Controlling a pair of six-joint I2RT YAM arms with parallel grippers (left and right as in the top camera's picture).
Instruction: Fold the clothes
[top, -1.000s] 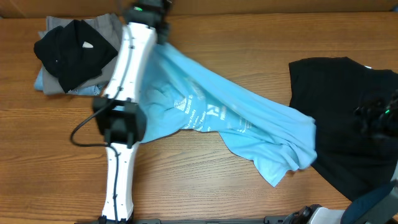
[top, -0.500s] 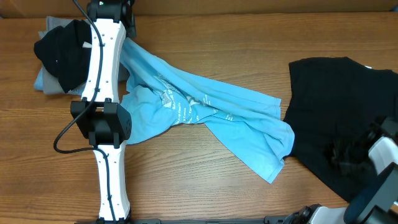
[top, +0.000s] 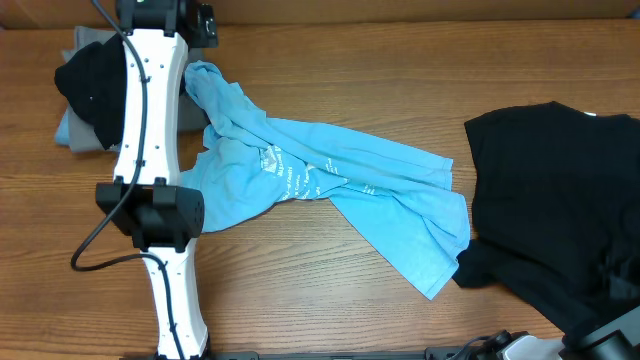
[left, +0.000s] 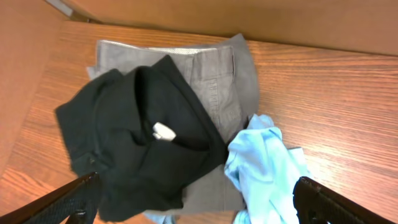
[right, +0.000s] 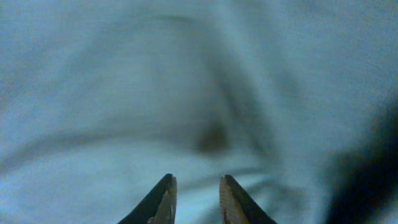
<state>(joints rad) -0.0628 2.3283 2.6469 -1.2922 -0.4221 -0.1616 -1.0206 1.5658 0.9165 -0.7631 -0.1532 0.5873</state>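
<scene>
Robot lab bench: wood-grain table (top: 330, 310), brown backboard (left: 249, 18), cabled white arm (top: 150, 100).

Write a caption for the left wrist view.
Open left gripper over a black shirt on grey garment, blue T-shirt alongside.

The left arm (top: 150, 120) is built of white links joined by black housings, the largest seen left of centre in the overhead view. A black cable (top: 88, 240) is looped beside it (lower left). The left gripper (left: 196, 180) is fitted with black fingers (left: 71, 200). The right gripper (right: 196, 186) is fitted with narrow, pointed, tan-edged tips.
</scene>
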